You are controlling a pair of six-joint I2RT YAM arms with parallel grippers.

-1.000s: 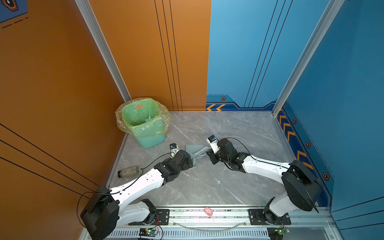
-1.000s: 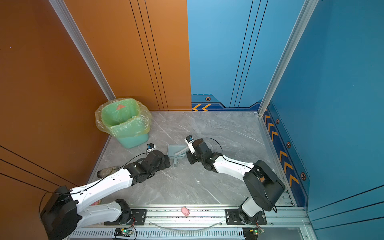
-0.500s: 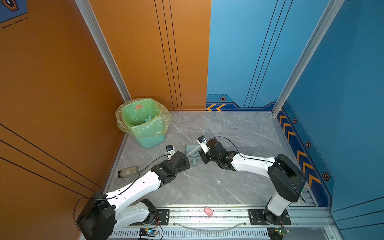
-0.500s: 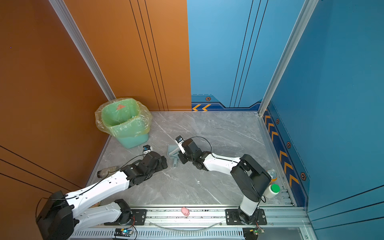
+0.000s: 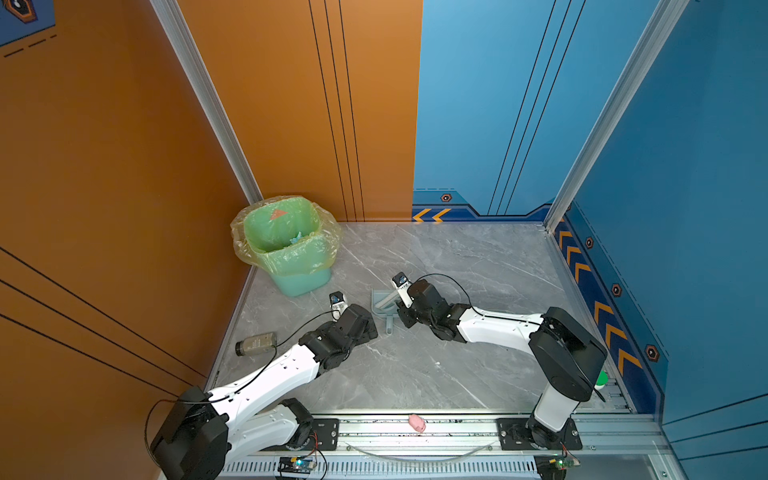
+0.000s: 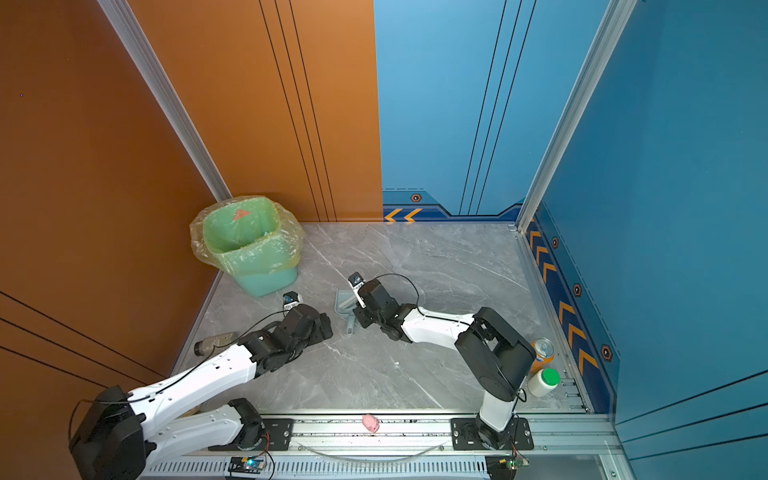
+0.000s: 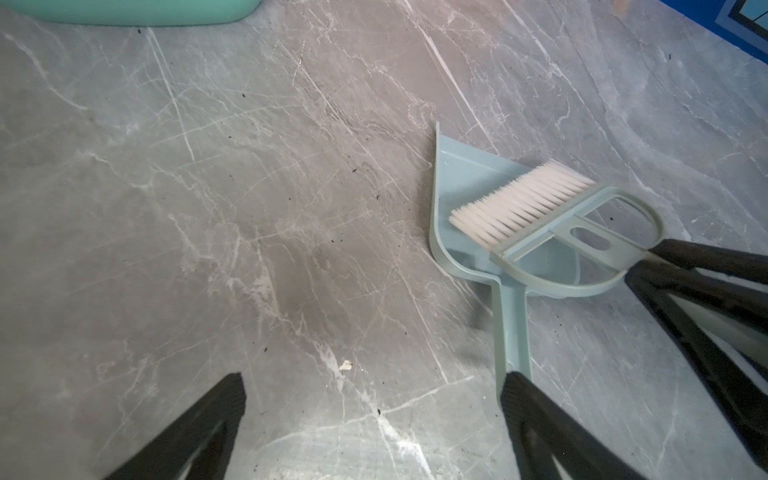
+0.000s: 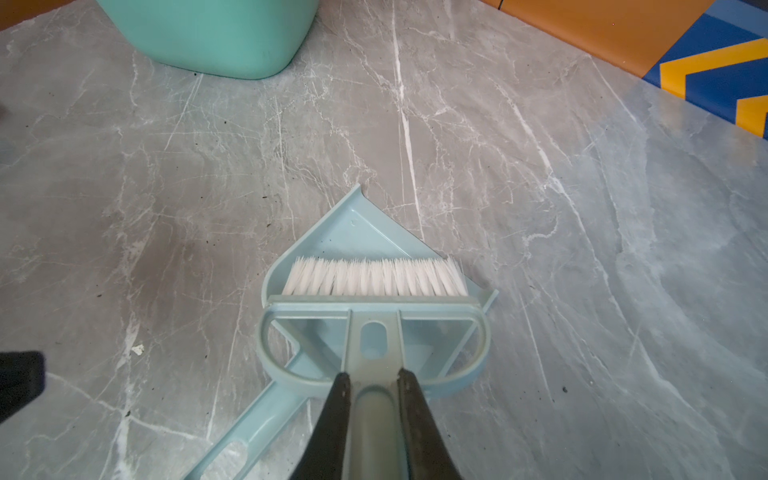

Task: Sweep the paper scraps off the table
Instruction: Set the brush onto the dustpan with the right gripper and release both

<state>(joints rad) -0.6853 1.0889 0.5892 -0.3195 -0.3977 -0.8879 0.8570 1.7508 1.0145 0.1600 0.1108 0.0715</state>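
No paper scraps show on the grey marble table (image 5: 457, 266). An orange scrap (image 5: 277, 214) and a light blue scrap (image 5: 296, 239) lie inside the green bin. My right gripper (image 8: 374, 376) is shut on the handle of the grey-blue brush (image 8: 374, 278). The brush's white bristles rest inside the grey-blue dustpan (image 8: 353, 232), which lies flat at mid-table (image 5: 380, 301). My left gripper (image 7: 374, 386) stands open over bare table with nothing between its fingers. One fingertip (image 7: 519, 390) sits at the end of the dustpan handle (image 7: 515, 328).
The lined green bin (image 5: 291, 257) stands at the far left corner. A brown bottle (image 5: 255, 344) lies by the left edge. An orange can (image 6: 542, 353) and a white green-capped bottle (image 6: 544, 382) stand near right. A pink pig toy (image 5: 417, 422) rests on the front rail. A tiny white fleck (image 7: 345, 365) lies near the left gripper.
My right arm has swung left with the brush, and its bristles now lie in the dustpan. The left gripper has drawn back a little toward the near left and stayed open.
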